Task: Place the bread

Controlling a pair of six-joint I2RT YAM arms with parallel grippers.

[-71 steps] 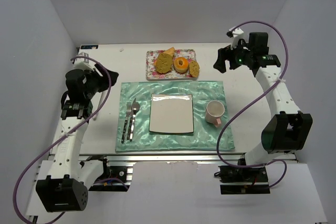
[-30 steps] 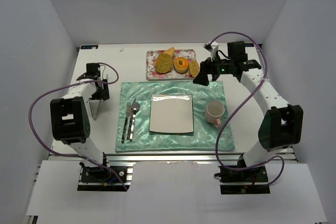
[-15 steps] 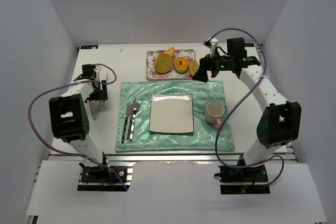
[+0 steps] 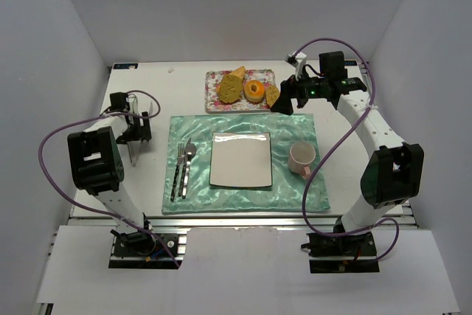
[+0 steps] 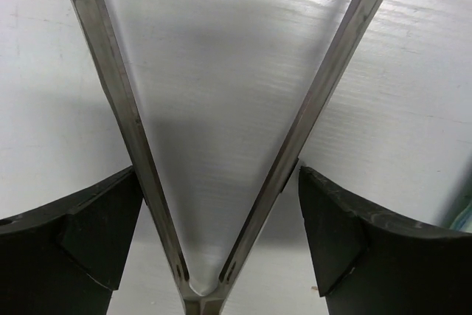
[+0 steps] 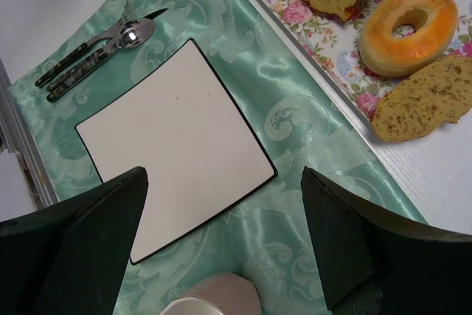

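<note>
On the white table (image 4: 177, 86), the floral tray (image 4: 212, 78) by the far edge is carrying the bread (image 4: 229, 91) at its left end, the right pincer (image 6: 223, 182) is hovering wide open and empty off the tray's right end, past the ring doughnut (image 4: 255, 91), and the left pincer (image 5: 217, 175) is starting to close around metal tongs (image 5: 124, 108) near the left edge.

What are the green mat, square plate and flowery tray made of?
The green mat looks like satin-type fabric: glossy sheen, woven scrolls, soft ripples. The square plate seems to be glazed ceramic or melamine: smooth white face, thin dark rim. The flowery tray is perhaps plastic or melamine: printed roses, thin raised rim.
</note>
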